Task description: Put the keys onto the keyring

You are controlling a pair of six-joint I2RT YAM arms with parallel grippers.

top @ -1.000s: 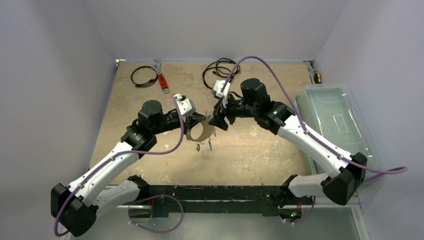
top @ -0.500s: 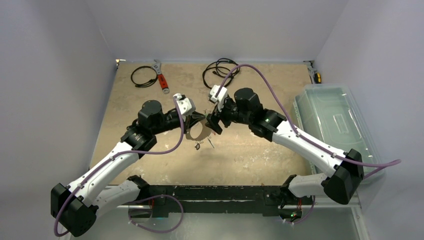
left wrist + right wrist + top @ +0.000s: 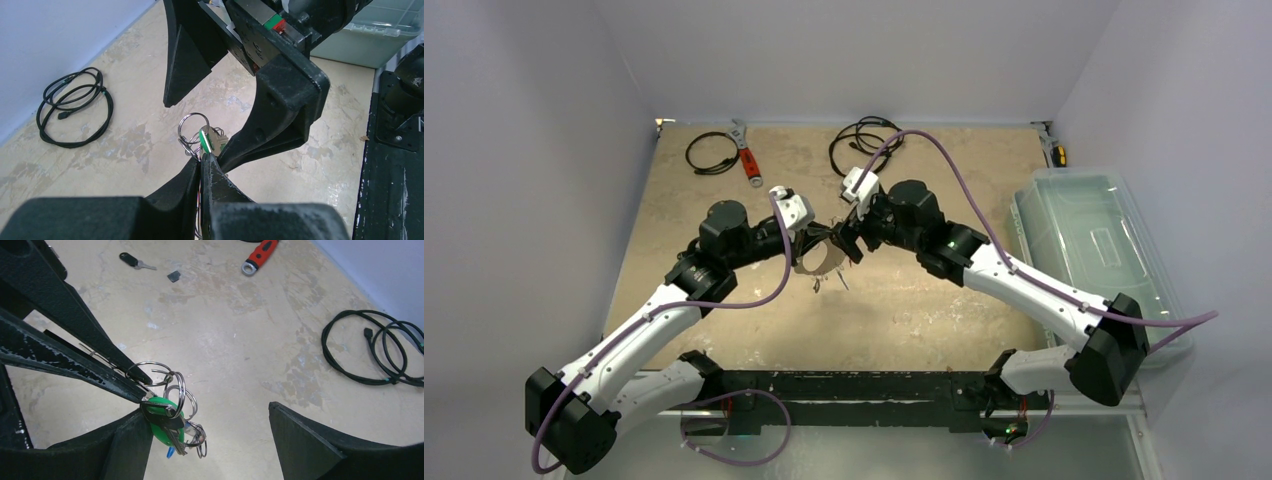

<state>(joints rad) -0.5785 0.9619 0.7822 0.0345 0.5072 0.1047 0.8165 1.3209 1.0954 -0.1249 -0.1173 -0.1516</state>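
Observation:
My left gripper (image 3: 822, 238) is shut on the keyring (image 3: 800, 265) and holds it above the table's middle. Several small wire rings (image 3: 176, 386) and keys hang from the pinch, one with a green tag (image 3: 161, 432) and one with a blue tip. The bunch also shows in the left wrist view (image 3: 204, 141), just past the shut left gripper (image 3: 202, 159). My right gripper (image 3: 207, 410) is open wide, its left finger against the green tag. One more key with a dark tag (image 3: 131, 260) lies on the table.
A red-handled wrench (image 3: 746, 155) and two black coiled cables (image 3: 712, 152) (image 3: 861, 140) lie at the back of the table. A clear plastic bin (image 3: 1104, 240) stands along the right edge. A small dark scrap (image 3: 174, 276) lies near the loose key.
My right gripper has moved left toward the left gripper and now has its open jaws around the hanging keys. The left gripper has stayed put with the ring.

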